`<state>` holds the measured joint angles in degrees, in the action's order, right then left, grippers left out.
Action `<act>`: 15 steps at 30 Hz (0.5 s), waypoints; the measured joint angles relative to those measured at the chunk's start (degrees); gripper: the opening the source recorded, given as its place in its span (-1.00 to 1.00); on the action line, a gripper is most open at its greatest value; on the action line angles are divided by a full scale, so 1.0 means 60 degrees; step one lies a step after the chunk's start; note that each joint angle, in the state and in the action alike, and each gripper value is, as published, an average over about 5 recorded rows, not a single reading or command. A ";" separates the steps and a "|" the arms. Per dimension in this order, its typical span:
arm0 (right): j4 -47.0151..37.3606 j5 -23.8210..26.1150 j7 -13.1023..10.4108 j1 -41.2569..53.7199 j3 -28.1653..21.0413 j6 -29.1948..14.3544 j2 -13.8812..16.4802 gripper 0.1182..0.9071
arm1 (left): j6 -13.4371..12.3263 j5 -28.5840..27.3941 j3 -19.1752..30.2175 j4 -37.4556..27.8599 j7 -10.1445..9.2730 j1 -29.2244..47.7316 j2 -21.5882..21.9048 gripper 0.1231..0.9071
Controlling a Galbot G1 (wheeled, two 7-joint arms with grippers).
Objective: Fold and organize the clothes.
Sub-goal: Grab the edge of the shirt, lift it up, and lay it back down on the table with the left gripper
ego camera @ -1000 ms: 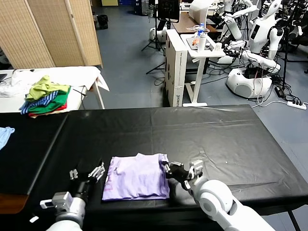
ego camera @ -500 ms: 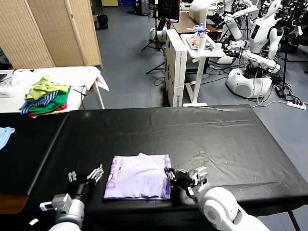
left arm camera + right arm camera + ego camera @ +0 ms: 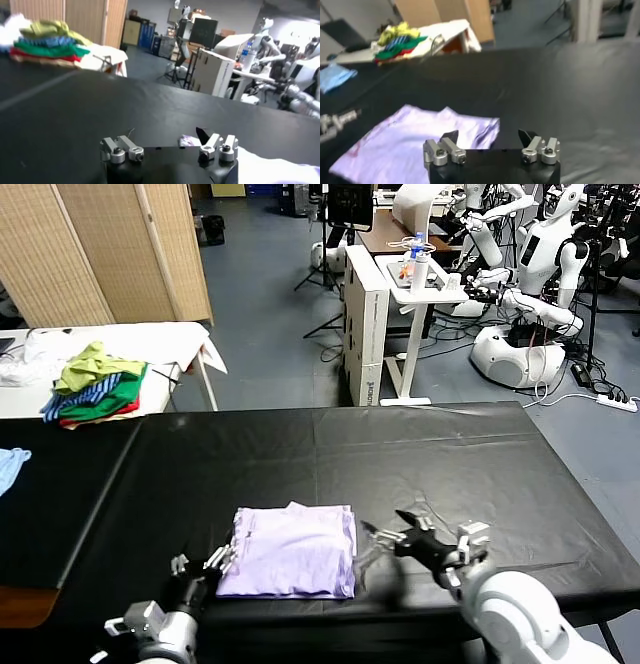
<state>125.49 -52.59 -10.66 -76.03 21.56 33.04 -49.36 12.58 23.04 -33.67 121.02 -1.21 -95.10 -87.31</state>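
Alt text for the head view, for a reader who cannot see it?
A folded lavender T-shirt lies on a black table, with the open left gripper and open right gripper flanking it, neither holding it.

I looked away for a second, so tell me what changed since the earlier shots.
The right gripper let go of the lavender T-shirt's right edge, opened and backed off to the right. The left gripper came down and moved right, toward the shirt's left edge, open as before. The shirt stayed folded on the black table.
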 joint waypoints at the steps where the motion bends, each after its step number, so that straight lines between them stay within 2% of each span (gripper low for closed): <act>1: 0.0016 0.0006 0.0005 -0.0090 0.0146 -0.0011 0.0005 1.00 | 0.0003 0.0068 0.0011 -0.0040 0.0007 0.0016 -0.0041 1.00; 7: 0.0102 0.0047 0.0002 -0.0364 0.0606 -0.0036 -0.0002 1.00 | 0.0042 0.0424 0.0041 -0.0251 0.0097 0.0086 -0.0191 0.99; 15: 0.0071 0.0097 -0.0014 -0.0415 0.0749 -0.0048 -0.0010 1.00 | 0.0142 0.0756 0.0088 -0.0507 0.0383 0.0073 -0.0289 0.62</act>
<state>125.91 -52.01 -10.75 -78.52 26.05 32.75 -49.42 13.43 27.57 -33.14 117.98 1.09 -94.66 -89.04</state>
